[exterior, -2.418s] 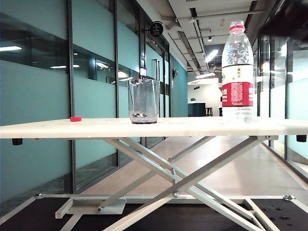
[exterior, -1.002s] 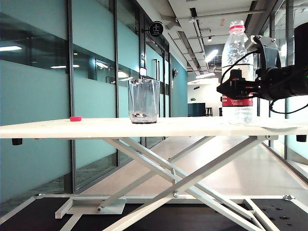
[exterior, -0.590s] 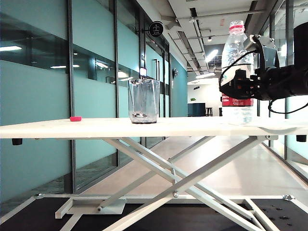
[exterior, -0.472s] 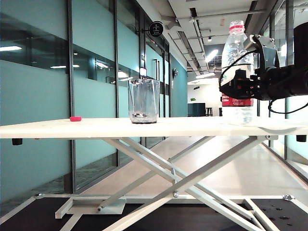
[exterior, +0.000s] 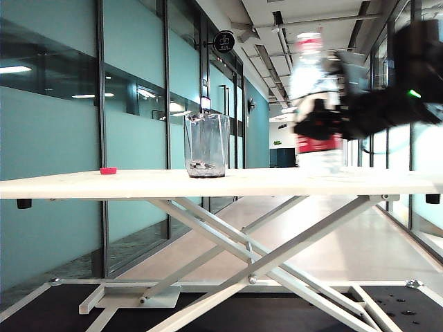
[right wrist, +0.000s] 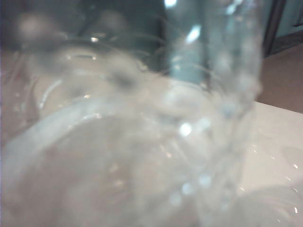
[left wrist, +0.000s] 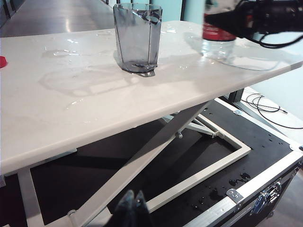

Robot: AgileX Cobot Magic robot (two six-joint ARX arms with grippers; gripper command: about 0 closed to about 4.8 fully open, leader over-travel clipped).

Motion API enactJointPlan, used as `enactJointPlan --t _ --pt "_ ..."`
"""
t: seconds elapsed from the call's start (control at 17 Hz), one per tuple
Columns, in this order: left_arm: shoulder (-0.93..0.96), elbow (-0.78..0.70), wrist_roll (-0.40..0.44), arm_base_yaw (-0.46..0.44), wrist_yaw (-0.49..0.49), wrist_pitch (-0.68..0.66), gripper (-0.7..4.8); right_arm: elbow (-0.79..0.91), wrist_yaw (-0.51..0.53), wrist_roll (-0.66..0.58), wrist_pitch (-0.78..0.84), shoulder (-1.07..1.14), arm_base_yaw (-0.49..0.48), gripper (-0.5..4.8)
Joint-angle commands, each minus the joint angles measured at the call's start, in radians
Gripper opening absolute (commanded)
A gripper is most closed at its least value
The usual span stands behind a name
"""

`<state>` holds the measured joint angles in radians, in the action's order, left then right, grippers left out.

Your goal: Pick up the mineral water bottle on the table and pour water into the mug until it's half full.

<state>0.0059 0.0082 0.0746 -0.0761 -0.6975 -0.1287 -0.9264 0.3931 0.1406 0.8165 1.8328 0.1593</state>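
Right gripper (exterior: 320, 128) clamped on mineral water bottle (exterior: 315, 83), blurred, upright, at 3 o'clock of mug (exterior: 206, 145) on table (exterior: 138, 184). Left gripper (left wrist: 132, 208) fingertips together, higher than table edge.

On my table (exterior: 138, 184): mug (exterior: 207, 144) near the middle; small cap (exterior: 108, 170) well to its left. Mineral water bottle (exterior: 315, 104) right of the mug, clamped in my right gripper (exterior: 320, 124), base just above the tabletop. My left gripper (left wrist: 132, 213) sits higher than the table's near edge.
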Motion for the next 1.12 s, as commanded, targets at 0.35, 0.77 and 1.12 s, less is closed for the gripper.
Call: enactJointPlan --t 0.35,0.77,1.12 --pt "0.001 0.002 0.004 0.000 -0.006 0.002 -0.05 -0.172 -0.391 0.417 -0.474 -0.127 0.151 2.29" --pt "0.001 0.002 0.031 0.000 -0.002 0.002 -0.05 -0.299 -0.739 0.776 -0.620 -0.126 0.264 2.29" --pt "0.001 0.002 0.053 0.000 0.005 0.002 -0.05 -0.301 -0.811 1.010 -0.619 -0.126 0.269 2.29"
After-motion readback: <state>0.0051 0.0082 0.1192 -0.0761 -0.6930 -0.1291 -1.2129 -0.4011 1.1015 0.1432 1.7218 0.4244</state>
